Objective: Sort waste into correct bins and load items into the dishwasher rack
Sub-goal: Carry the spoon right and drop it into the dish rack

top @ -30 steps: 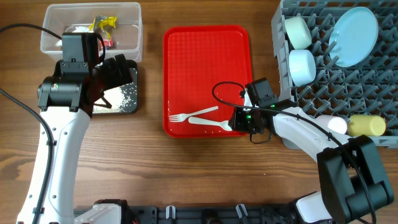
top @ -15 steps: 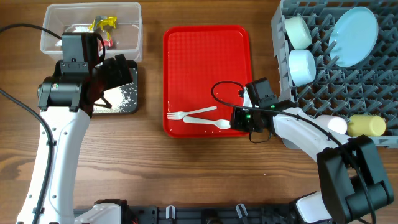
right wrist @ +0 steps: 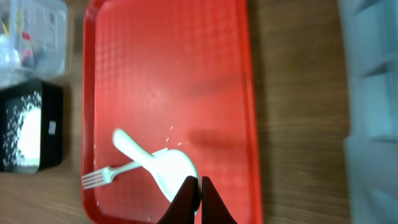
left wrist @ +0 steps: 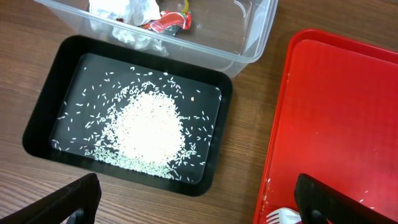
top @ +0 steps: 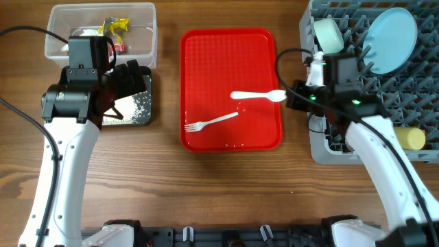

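My right gripper (top: 288, 97) is shut on the bowl end of the white spoon (top: 255, 95) and holds it above the red tray's right side, next to the dishwasher rack (top: 384, 86). In the right wrist view the shut jaws (right wrist: 198, 188) pinch the spoon (right wrist: 152, 163). The white fork (top: 209, 123) lies on the tray near its front. The rack holds a light-blue plate (top: 389, 40), a bowl (top: 328, 34) and a yellow cup (top: 409, 139). My left gripper (top: 123, 88) hangs open over the black bin (left wrist: 37, 118), which holds rice (left wrist: 149, 127). The clear bin (top: 140, 41) holds tissue (left wrist: 124, 12) and a red wrapper (left wrist: 168, 22).
The red tray (top: 230, 55) lies in the middle, between the bins on the left and the rack on the right. A few grains lie on it near the fork. Bare wood runs along the table's front edge.
My right gripper has shut on the spoon, lifted it off the tray's front and carried it back and right toward the rack. The fork stays on the tray. The left arm is still.
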Controlling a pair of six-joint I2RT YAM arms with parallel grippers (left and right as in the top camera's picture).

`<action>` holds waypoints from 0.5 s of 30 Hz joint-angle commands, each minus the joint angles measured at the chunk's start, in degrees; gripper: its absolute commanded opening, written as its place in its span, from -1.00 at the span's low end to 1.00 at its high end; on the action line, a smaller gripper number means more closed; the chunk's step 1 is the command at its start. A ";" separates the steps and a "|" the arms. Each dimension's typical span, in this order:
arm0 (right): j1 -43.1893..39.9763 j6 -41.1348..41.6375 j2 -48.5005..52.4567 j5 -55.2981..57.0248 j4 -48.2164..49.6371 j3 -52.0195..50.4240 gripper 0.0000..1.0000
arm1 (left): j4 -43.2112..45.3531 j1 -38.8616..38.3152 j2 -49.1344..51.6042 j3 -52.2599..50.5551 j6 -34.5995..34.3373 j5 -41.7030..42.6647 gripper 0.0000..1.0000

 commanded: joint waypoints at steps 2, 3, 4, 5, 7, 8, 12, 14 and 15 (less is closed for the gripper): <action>-3.02 -2.60 -6.58 5.92 -1.64 1.16 -0.92 | 0.13 0.28 0.07 0.15 -0.70 -0.11 1.00; -3.87 -2.64 -7.89 8.66 -2.25 1.25 -0.91 | 0.15 0.28 0.07 0.15 -0.70 -0.11 1.00; -4.72 -2.67 -8.90 10.23 -2.56 1.29 -0.92 | 0.15 0.28 0.07 0.15 -0.70 -0.11 1.00; -6.14 -2.80 -10.21 11.52 -3.26 1.53 -0.92 | 0.13 0.28 0.07 0.15 -0.70 -0.11 1.00; -10.51 -2.84 -13.31 14.45 -6.54 2.95 -0.91 | 0.15 0.28 0.07 0.15 -0.70 -0.11 1.00; -12.63 -2.84 -14.71 15.67 -8.46 3.69 -0.91 | 0.15 0.28 0.07 0.15 -0.70 -0.11 1.00; -20.68 -2.75 -20.17 18.86 -15.93 5.70 -0.91 | 0.15 0.28 0.07 0.15 -0.70 -0.11 1.00; -23.08 -2.64 -22.43 20.31 -19.96 5.70 -0.92 | 0.15 0.28 0.07 0.15 -0.70 -0.11 1.00; -23.63 -2.67 -22.88 21.46 -21.92 5.70 -0.91 | 0.15 0.28 0.07 0.15 -0.70 -0.11 1.00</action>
